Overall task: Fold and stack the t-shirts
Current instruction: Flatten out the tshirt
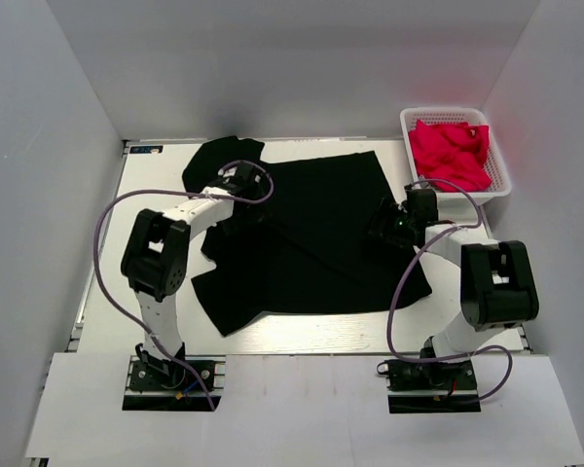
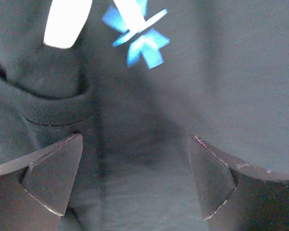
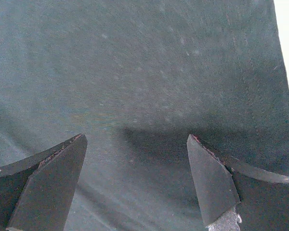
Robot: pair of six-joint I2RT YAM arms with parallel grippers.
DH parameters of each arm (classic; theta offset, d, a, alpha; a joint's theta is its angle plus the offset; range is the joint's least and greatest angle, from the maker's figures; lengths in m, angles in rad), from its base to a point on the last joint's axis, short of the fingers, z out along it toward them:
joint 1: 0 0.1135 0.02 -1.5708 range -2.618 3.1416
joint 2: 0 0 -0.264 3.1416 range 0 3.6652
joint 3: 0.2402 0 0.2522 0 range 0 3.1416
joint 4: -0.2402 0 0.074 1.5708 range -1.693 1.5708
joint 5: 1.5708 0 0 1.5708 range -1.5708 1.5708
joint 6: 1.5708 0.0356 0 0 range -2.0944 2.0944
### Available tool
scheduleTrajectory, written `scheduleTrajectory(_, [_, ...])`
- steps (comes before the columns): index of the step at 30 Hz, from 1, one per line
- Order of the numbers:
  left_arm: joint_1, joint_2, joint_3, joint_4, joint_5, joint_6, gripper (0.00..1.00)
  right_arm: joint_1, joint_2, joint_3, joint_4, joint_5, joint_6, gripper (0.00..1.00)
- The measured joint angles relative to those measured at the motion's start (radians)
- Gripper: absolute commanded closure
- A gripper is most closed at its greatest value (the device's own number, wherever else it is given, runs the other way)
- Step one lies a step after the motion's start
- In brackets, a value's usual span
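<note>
Reading no words, numbers or brand names anywhere. Showing only a wordless light-blue starburst print [image 2: 147,48] on the black t-shirt [image 2: 221,72], lying just ahead of the left fingers [image 2: 53,178], nearer the left-hand one, holding nothing legible.

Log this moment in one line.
black t-shirt: spread on table | left gripper: open above collar | right gripper: open above t-shirt | nothing held

T-shirt [image 1: 321,214] central on the table [image 1: 311,333], basket [image 1: 443,111] of cloth [image 1: 453,151] at the far right corner.
</note>
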Motion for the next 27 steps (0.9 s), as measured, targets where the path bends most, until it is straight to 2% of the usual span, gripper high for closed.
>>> scheduleTrajectory(3, [0.008,0.028,-0.066,-0.017,-0.002,-0.008,0.00,-0.002,0.037,0.008,0.013,-0.005,0.020,0.10])
scheduleTrajectory(8, [0.022,-0.076,-0.204,-0.016,-0.034,-0.043,0.00,-0.011,0.051,0.016,0.016,0.015,0.064,0.10])
scheduleTrajectory(15, [0.045,-0.258,-0.403,-0.265,-0.168,-0.227,0.00,-0.014,0.041,0.011,-0.002,0.055,0.155,0.10])
scheduleTrajectory(20, [0.080,-0.440,-0.538,-0.472,-0.193,-0.333,0.00,-0.028,0.014,-0.005,-0.032,0.093,0.197,0.10])
scheduleTrajectory(24, [0.093,-0.587,-0.568,-0.557,-0.188,-0.383,0.00,-0.030,-0.016,-0.023,-0.058,0.116,0.225,0.10])
scheduleTrajectory(27, [0.100,-0.639,-0.555,-0.592,-0.192,-0.399,0.00,-0.031,-0.060,-0.040,-0.116,0.152,0.210,0.10])
